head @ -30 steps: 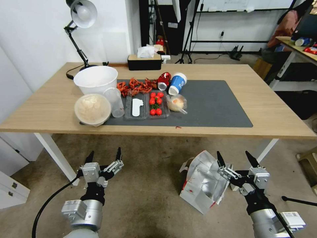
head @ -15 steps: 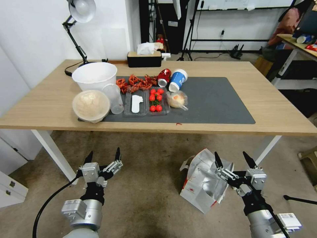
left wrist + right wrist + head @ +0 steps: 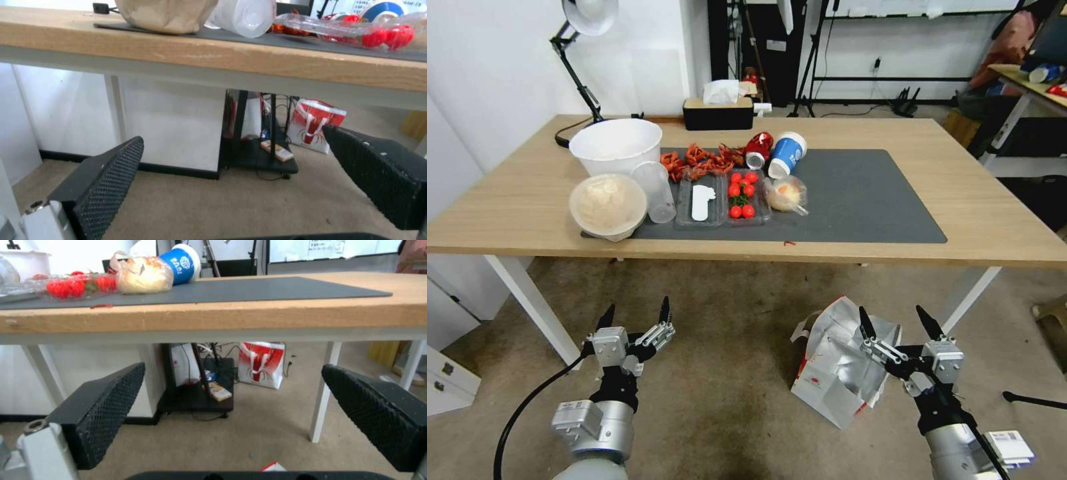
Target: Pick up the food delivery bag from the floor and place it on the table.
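Note:
The food delivery bag (image 3: 835,373), white with red trim and silver foil lining, lies tipped with its mouth open on the floor (image 3: 727,373), in front of the table (image 3: 514,200). My right gripper (image 3: 892,315) is open and hovers at the bag's right side; one fingertip overlaps the foil opening without holding anything. In the right wrist view the right gripper (image 3: 233,368) faces the table edge, with a red-and-white corner (image 3: 273,467) just below it. My left gripper (image 3: 636,312) is open over bare floor, well left of the bag. The left wrist view shows the left gripper (image 3: 231,136) empty.
The table's dark grey mat (image 3: 867,200) bears bowls (image 3: 616,143), a tomato tray (image 3: 742,200), cups (image 3: 787,153) and a small food bag (image 3: 786,193) on its left half. White table legs (image 3: 527,307) stand at both sides. A red-and-white paper bag (image 3: 260,368) stands beyond the table.
The whole head view has shifted a little, with the table edge now higher in the picture. Both grippers remain open and the bag lies where it was.

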Tool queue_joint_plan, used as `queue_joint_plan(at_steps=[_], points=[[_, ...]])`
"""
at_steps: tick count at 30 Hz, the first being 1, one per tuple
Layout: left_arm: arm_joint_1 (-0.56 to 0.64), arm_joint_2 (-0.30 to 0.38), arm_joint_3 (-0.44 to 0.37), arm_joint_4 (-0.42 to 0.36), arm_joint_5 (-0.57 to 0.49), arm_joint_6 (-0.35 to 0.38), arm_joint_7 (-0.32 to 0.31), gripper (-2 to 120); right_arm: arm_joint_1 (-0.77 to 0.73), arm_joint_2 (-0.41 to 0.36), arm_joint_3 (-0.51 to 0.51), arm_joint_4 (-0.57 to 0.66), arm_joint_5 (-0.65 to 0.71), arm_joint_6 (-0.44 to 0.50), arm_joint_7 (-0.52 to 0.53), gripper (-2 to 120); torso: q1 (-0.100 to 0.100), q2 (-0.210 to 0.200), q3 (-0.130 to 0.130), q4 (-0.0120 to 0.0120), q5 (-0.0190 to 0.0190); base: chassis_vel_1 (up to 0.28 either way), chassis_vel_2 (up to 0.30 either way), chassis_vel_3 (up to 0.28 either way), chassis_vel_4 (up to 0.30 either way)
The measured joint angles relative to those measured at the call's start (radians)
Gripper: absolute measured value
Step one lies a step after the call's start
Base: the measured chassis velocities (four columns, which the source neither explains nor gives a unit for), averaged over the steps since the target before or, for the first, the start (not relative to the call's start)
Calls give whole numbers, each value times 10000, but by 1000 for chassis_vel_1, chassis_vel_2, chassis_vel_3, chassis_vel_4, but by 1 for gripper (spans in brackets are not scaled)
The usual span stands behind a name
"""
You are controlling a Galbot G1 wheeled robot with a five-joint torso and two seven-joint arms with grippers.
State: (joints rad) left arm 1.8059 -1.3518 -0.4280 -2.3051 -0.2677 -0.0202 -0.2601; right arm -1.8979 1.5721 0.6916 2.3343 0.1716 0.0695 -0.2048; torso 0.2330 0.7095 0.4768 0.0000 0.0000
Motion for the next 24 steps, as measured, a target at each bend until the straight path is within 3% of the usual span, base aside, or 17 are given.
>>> queue_joint_plan(at_steps=[24], points=[[79,-69,-19,-21,64,-72,-25,100,-83,-72,16,15,31,99,-66,100,-407,-1009,-605,0,0,0,0,0,0]])
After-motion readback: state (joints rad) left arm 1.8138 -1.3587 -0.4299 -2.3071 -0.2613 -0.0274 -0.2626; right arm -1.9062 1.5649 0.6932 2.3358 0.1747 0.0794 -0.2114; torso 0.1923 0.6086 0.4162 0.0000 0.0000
